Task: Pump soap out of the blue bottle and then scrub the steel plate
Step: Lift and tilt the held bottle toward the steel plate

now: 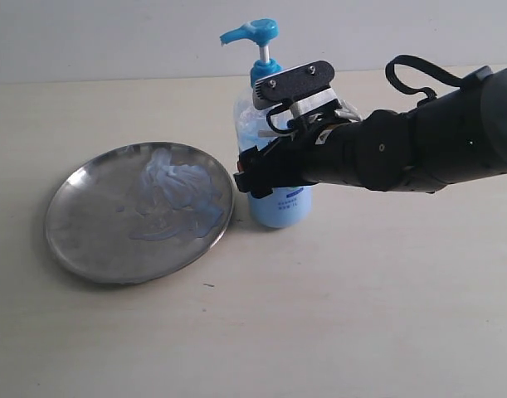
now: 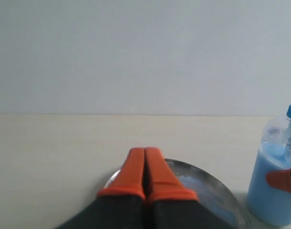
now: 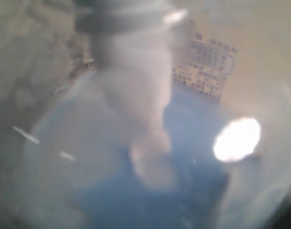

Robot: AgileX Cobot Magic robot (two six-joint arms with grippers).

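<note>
The steel plate [image 1: 95, 240] lies at the left of the table, with pale bluish soap [image 1: 174, 195] smeared across its middle. Just to its right stands the blue bottle [image 1: 280, 207], its bright blue pump head [image 1: 257, 35] up. My right gripper [image 1: 261, 166] reaches in from the right and is shut on the bottle's body. One orange finger [image 2: 282, 180] shows against the bottle [image 2: 274, 200]. The bottle [image 3: 193, 162] fills the blurred right wrist view and hides the fingers. My left gripper [image 2: 145, 157] is shut and empty, hovering high above the table.
The pale tabletop [image 1: 361, 315] stretches bare in front of and to the right of the bottle. A plain light wall [image 1: 112, 37] runs behind the table. The left arm is outside the exterior view.
</note>
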